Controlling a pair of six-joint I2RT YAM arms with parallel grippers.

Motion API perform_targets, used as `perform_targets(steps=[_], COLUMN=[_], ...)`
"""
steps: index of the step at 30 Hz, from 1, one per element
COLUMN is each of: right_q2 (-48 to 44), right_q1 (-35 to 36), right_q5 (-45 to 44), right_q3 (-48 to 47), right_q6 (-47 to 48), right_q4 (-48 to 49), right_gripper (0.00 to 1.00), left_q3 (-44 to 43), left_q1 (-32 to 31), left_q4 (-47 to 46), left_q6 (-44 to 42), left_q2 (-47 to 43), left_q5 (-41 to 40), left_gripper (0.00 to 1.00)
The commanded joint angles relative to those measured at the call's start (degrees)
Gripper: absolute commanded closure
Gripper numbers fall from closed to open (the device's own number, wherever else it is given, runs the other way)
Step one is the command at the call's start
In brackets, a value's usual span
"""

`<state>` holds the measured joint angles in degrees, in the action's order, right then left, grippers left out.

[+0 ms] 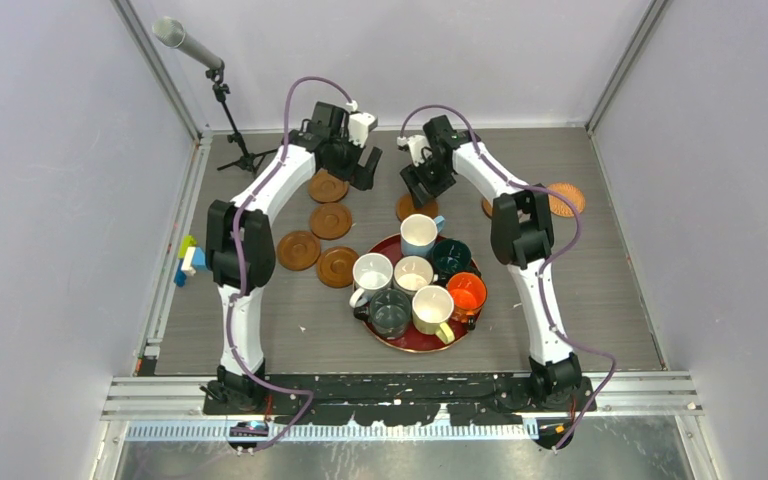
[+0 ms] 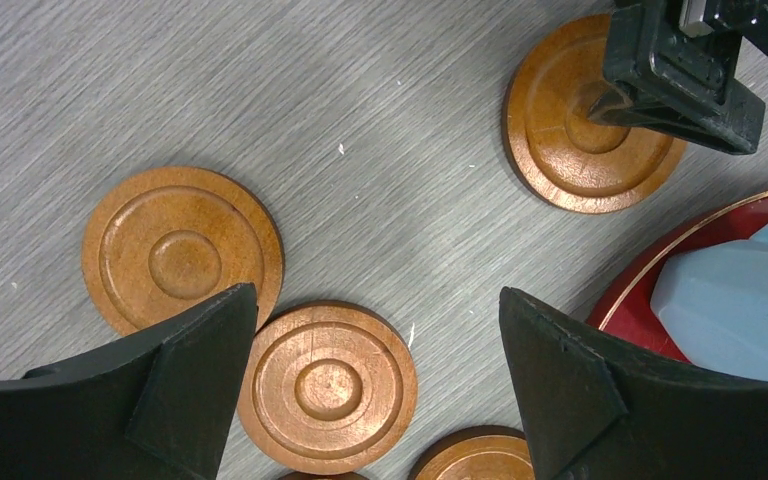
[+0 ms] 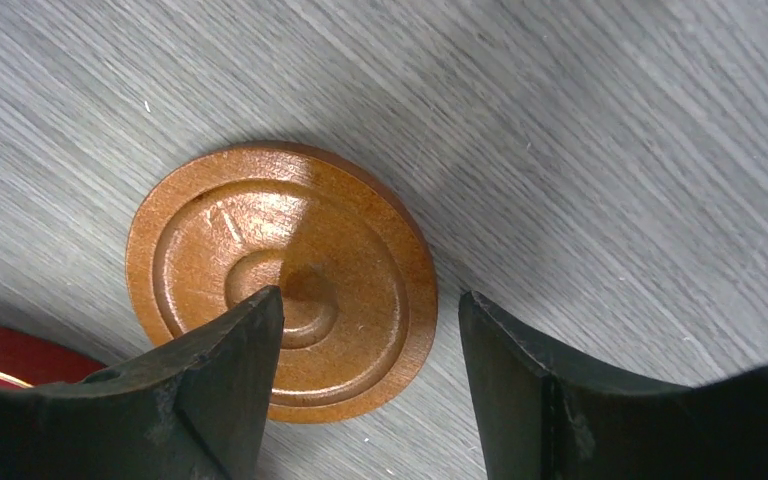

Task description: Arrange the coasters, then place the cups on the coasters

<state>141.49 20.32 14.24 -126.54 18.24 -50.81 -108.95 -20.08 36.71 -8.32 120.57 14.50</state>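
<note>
Several round brown coasters lie on the grey table: one, another, a third and more nearby. My left gripper hangs open above them. In the left wrist view its jaws are spread wide, with a coaster flat on the table beneath the gap and nothing held. My right gripper is open over another coaster; one finger sits over its middle and the other stands past its rim. Several cups stand on the dark red tray, among them a light blue cup and an orange cup.
An orange patterned disc lies at the right behind the right arm. A microphone stand is at the back left, and small coloured blocks sit at the table's left edge. The tray rim lies close to my left gripper.
</note>
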Motion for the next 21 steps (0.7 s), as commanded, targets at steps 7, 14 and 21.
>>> perform_targets(steps=[7,14,21], right_q2=[-2.8,-5.1,-7.0], right_q1=[-1.5,-6.7,-10.3], right_q5=[-7.2,-7.0,-7.8], right_q3=[5.5,9.4,13.2], right_q6=[5.0,6.9,8.9], right_q4=[0.9,-1.5,-2.0], right_gripper=[0.53,0.58,0.6], left_q3=[0.9,1.9,2.4], left_q1=[0.8,0.8,0.8], left_q4=[-1.1,-1.0,-1.0], left_q6=[-0.5,-0.5,-0.7], left_q2=[-4.5,-4.1,-3.9], left_q5=[0.0,0.7,0.7], left_gripper=[0.08,0.09,0.09])
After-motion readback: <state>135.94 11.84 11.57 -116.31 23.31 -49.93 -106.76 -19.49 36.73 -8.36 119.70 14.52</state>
